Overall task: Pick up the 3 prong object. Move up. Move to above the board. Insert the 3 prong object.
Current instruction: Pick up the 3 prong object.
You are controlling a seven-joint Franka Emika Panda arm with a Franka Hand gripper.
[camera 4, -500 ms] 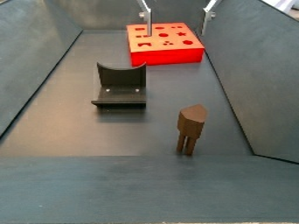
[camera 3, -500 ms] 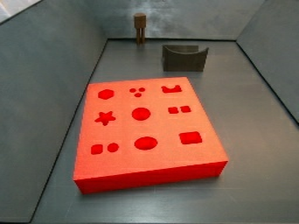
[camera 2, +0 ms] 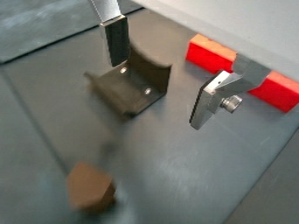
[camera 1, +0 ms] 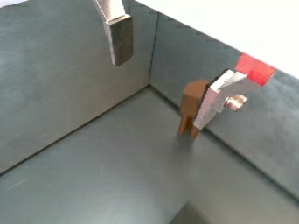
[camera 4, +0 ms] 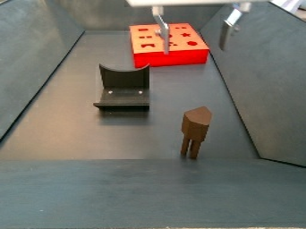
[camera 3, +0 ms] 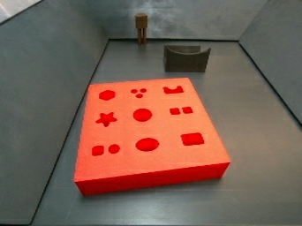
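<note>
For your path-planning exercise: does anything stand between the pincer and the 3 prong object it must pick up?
Nothing visible blocks it. The pincer hangs open above the floor near the board, and the 3 prong object stands upright on bare floor nearer the camera. The fixture sits off to one side of the line between them.

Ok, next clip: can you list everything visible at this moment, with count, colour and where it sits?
3 prong object: one, brown, standing upright on the floor near a side wall, apart from everything else; nothing holds it.
board: one, bright red slab with cut-out holes on top, lying flat on the floor.
fixture: one, dark grey bracket on a base plate, on the floor between the board and the 3 prong object.
floor: one, dark grey, walled on its sides.
gripper: one, silver fingers with dark pads, open and empty, up in the air over the board's near end in a side view.
</note>
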